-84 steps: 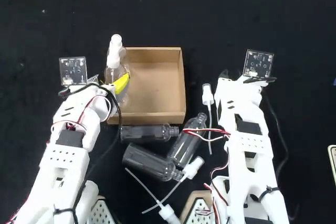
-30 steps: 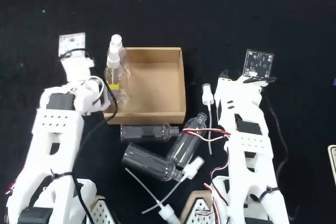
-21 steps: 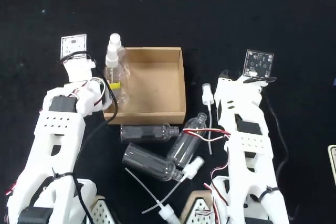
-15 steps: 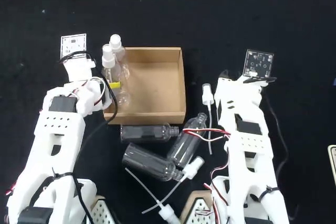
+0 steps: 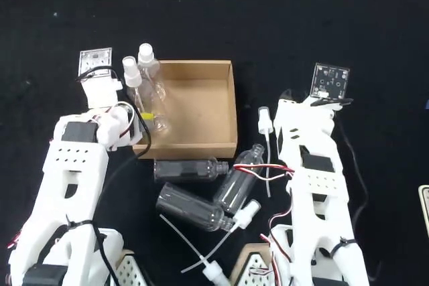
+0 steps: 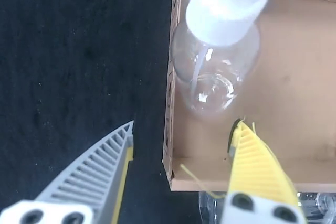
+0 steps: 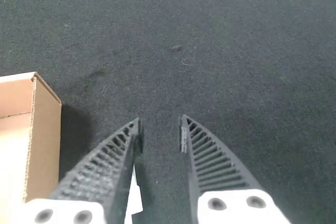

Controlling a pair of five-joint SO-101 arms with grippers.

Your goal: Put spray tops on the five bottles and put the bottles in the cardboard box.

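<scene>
The cardboard box (image 5: pixel 201 144) lies mid-table. Two clear bottles with white spray tops lean at its left wall, one top (image 5: pixel 145 52) farther back, the other top (image 5: pixel 130 67) tipped outward over the wall. My left gripper (image 5: pixel 138 122) is open and straddles that wall (image 6: pixel 169 103), with the yellow finger (image 6: pixel 251 161) inside the box and a capped bottle (image 6: pixel 215 66) just ahead. Three uncapped bottles (image 5: pixel 190 169) (image 5: pixel 239 177) (image 5: pixel 191 207) lie in front of the box. My right gripper (image 7: pixel 160 121) hovers open over bare cloth right of the box (image 7: pixel 37 124).
Loose spray tops with tubes lie by the right arm (image 5: pixel 265 122), among the uncapped bottles (image 5: pixel 247 212) and at the near edge (image 5: pixel 216 274). Square camera boards sit on the wrists of both arms (image 5: pixel 330 81). Black cloth covers the table.
My left gripper let go of the capped bottle at the box's left wall and drew back. That bottle has since tipped leftward, so two spray tops now show. The right arm stayed still.
</scene>
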